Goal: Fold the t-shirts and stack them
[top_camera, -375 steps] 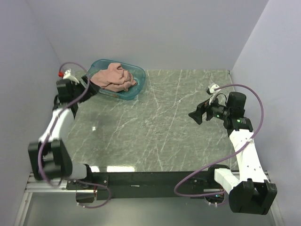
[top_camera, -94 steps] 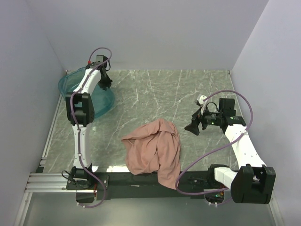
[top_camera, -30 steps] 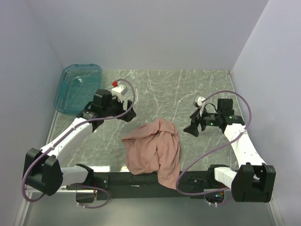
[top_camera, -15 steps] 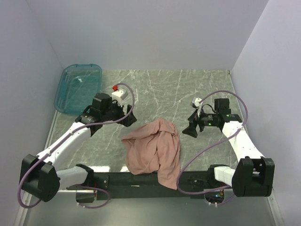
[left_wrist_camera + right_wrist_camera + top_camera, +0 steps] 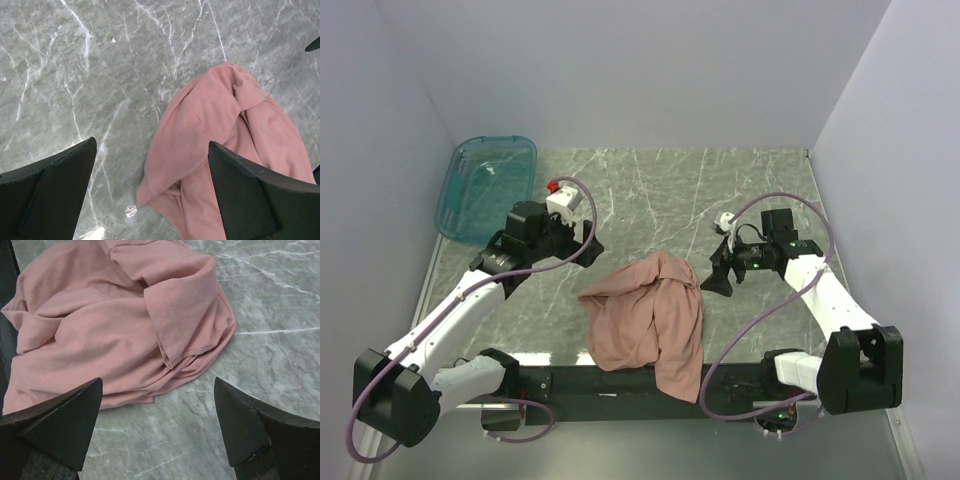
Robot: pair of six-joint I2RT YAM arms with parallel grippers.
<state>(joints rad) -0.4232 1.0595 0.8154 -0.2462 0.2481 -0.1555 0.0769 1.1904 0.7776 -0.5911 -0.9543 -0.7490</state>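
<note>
Top external view: the grey marbled table (image 5: 720, 190) fills the middle of the scene, with pale walls on three sides. On its near half lies the dusty-pink t-shirt (image 5: 645, 320), crumpled rather than spread. The heap's long axis runs from far to near. Its rounded far end points toward the middle of the table, and its near end hangs over the table's front edge onto the black base rail (image 5: 580, 380) between the two arm bases. A bunched corner juts out to the left. No chest print shows in any view.

The translucent teal bin (image 5: 480, 195) sits at the far left corner, partly off the table against the wall and well apart from the shirt.

The left arm (image 5: 460, 310) reaches in from the left, and the left gripper (image 5: 590, 250) hovers just beside the shirt's far-left edge with its jaws spread wide and nothing between them. From the left wrist, the left gripper (image 5: 151, 142) frames bare marble and the shirt (image 5: 220, 140).

The right arm (image 5: 830, 295) bends in from the right. The right gripper (image 5: 717, 275) is near the shirt's far-right edge, jaws wide apart and holding nothing. From the right wrist, the right gripper (image 5: 158, 380) looks down on the shirt (image 5: 100, 340), where a hemmed sleeve (image 5: 172, 315) lies folded over the heap.
</note>
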